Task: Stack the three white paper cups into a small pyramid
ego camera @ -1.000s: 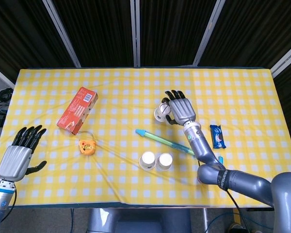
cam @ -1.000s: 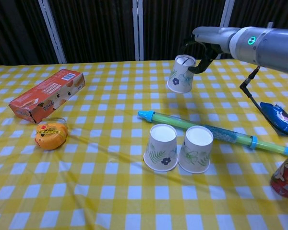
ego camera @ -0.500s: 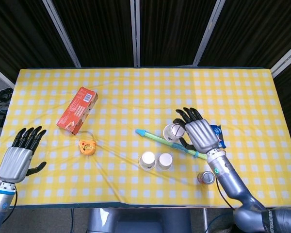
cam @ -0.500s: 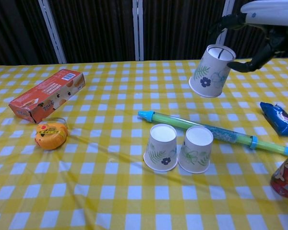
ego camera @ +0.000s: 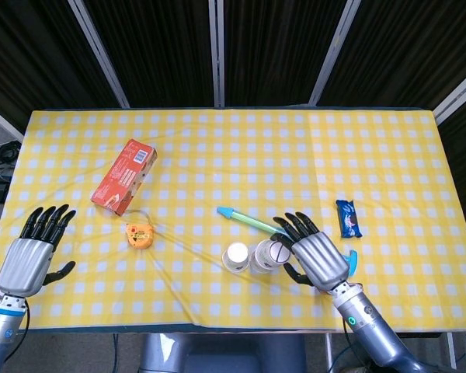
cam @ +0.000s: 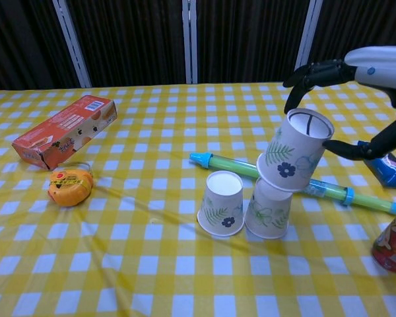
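Observation:
Two white paper cups with flower prints stand upside down side by side near the table's front middle, the left cup (cam: 221,203) (ego camera: 237,257) and the right cup (cam: 269,208) (ego camera: 260,258). My right hand (cam: 376,63) (ego camera: 317,258) holds the third cup (cam: 294,150) (ego camera: 276,252) between fingers and thumb. This cup is tilted, base up, and its lower rim sits at the top of the right cup; I cannot tell whether they touch. My left hand (ego camera: 31,255) hovers open at the table's front left, holding nothing.
A blue-green tube (cam: 303,181) lies just behind the cups. A red can (cam: 393,243) and a blue snack packet (cam: 383,165) are on the right. A red box (cam: 63,132) and an orange round item (cam: 70,185) are on the left.
My right hand has carried the third cup from the table's middle toward the front and up to the right standing cup. The left hand has barely moved.

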